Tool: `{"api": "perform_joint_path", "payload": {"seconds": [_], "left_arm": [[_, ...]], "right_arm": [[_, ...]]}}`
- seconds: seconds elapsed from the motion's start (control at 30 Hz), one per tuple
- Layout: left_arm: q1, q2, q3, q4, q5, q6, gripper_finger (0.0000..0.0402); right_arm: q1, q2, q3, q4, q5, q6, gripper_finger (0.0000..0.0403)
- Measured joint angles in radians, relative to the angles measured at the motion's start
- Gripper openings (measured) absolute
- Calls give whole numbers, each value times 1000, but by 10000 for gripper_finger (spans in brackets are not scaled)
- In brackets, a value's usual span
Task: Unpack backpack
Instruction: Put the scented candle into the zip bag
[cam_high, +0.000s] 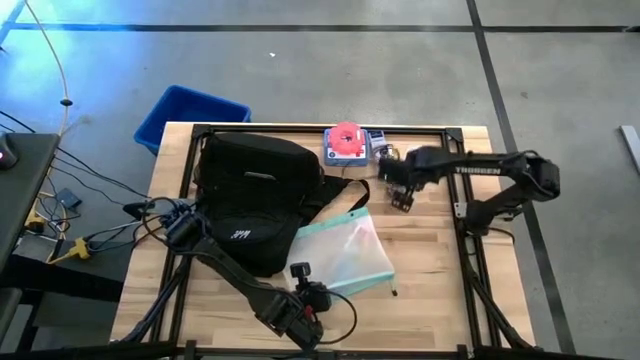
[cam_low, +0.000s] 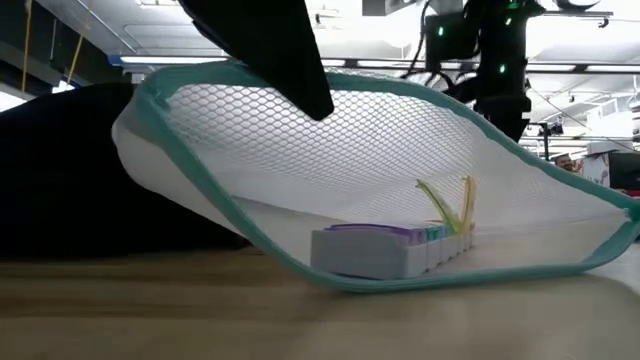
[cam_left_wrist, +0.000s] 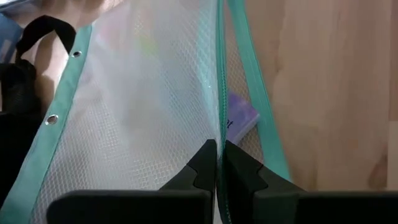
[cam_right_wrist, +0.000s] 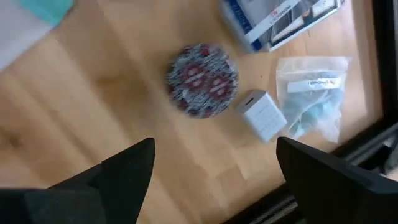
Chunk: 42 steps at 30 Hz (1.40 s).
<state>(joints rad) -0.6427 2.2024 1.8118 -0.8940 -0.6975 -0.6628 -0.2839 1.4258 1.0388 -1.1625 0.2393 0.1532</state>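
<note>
Blue bin (cam_high: 190, 113) off the desk's (cam_high: 430, 300) 10 o'clock corner, on the floor.

Backpack (cam_high: 250, 200): large, soft, black fabric, slumped on the left half of the desk; small white logo on its near face, too small to read; a black strap trails toward 3 o'clock.

Left gripper (cam_left_wrist: 219, 163) at the near edge, about 6 o'clock; fingers (cam_left_wrist: 202, 165) pressed together, pinching the teal zipper edge of a clear mesh pouch (cam_high: 350, 250). Pouch lies just beside the backpack at its 4 o'clock side, teal-trimmed, with metal eyelets along one border. In the low view its mouth gapes; inside, a small pale block with purple and teal tabs (cam_low: 385, 245). Print on it not legible.

Right gripper (cam_right_wrist: 214, 168) hovers at about 1 o'clock, fingers spread, holding nothing. Below it: round red-and-white patterned disc (cam_right_wrist: 202, 79), small white cube (cam_right_wrist: 261, 115), clear bag with a label (cam_right_wrist: 314, 93), blue-and-white box (cam_right_wrist: 280, 18). Arm lettering reads "TROSSEN" (cam_high: 477, 170).
</note>
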Motion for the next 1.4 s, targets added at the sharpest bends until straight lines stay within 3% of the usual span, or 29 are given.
{"api": "perform_joint_path", "payload": {"seconds": [0.23, 0.53, 0.77, 1.03, 1.4], "left_arm": [[10, 1, 0, 1, 2, 5, 0], [19, 1, 0, 2, 17, 12, 0], [21, 1, 0, 18, 20, 39, 0], [18, 1, 0, 25, 24, 59, 0], [-9, 1, 0, 27, 11, 55, 0]], "right_arm": [[-150, 8, -6, 33, -104, -143, 320], [-160, 8, -6, 135, -165, -199, 359], [-159, 57, -6, 188, -165, -196, 389], [-163, 216, -7, 160, -80, -137, 390], [-159, 282, -7, 202, -94, -79, 384]]}}
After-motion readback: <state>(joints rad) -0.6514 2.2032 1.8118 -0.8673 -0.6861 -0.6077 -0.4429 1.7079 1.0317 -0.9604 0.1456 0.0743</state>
